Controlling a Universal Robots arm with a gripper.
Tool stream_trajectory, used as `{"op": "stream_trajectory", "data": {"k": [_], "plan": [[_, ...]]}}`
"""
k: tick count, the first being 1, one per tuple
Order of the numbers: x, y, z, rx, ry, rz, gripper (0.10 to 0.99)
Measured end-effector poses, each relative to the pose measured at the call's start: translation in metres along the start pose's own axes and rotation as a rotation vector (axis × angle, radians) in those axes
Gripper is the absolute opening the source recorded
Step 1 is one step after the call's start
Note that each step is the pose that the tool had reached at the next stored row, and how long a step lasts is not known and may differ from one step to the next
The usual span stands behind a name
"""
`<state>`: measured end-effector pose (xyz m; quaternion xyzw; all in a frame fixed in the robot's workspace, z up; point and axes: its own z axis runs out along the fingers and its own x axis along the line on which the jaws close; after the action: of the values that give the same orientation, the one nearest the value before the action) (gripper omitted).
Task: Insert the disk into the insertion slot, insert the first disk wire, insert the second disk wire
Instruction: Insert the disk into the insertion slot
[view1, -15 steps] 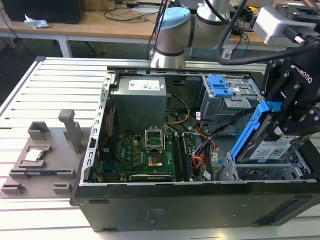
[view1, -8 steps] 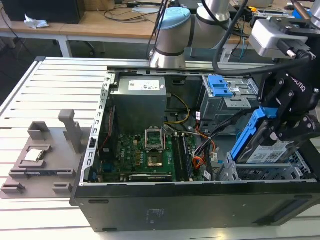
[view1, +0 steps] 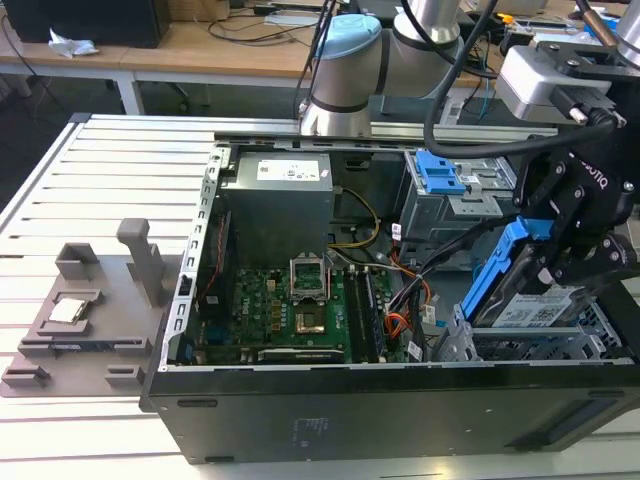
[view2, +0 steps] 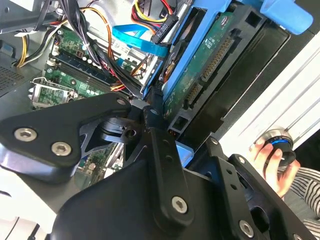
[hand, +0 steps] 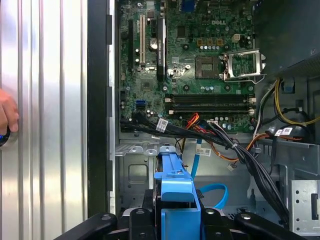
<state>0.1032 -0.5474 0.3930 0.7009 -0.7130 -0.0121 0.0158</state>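
Observation:
My gripper (view1: 548, 268) is shut on the disk (view1: 527, 311), a drive with a white label in a bright blue carrier (view1: 497, 275). The disk hangs tilted, its lower end already in the insertion slot (view1: 478, 350), a silver perforated cage at the case's front corner on the exterior view's right. In the second wrist view a black finger (view2: 159, 145) presses the carrier's edge beside the disk's green underside (view2: 200, 65). The first wrist view has the gripper (hand: 176, 222) clamped around the blue carrier tab (hand: 175, 182). The first disk wire (hand: 212, 192) loops light blue beside it. I cannot pick out the second disk wire among the cables.
The open case holds a motherboard (view1: 290, 310), a power supply (view1: 275, 195) and a grey cage with a blue latch (view1: 440, 175). A black cable bundle (hand: 240, 150) runs past the slot. A grey fixture plate (view1: 80, 320) lies on the exterior view's left. A person's hand (view2: 270, 160) rests outside the case.

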Motion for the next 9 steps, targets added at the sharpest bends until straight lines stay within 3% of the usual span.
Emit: {"op": "stream_trajectory", "data": {"k": [2, 4, 9], "plan": [[0.0000, 0.0000, 0.0001, 0.000, 0.0000, 0.000, 0.376], [0.0000, 0.0000, 0.0003, 0.000, -0.0002, 0.000, 0.502], [0.0000, 0.0000, 0.0004, 0.000, 0.0000, 0.000, 0.482]]}}
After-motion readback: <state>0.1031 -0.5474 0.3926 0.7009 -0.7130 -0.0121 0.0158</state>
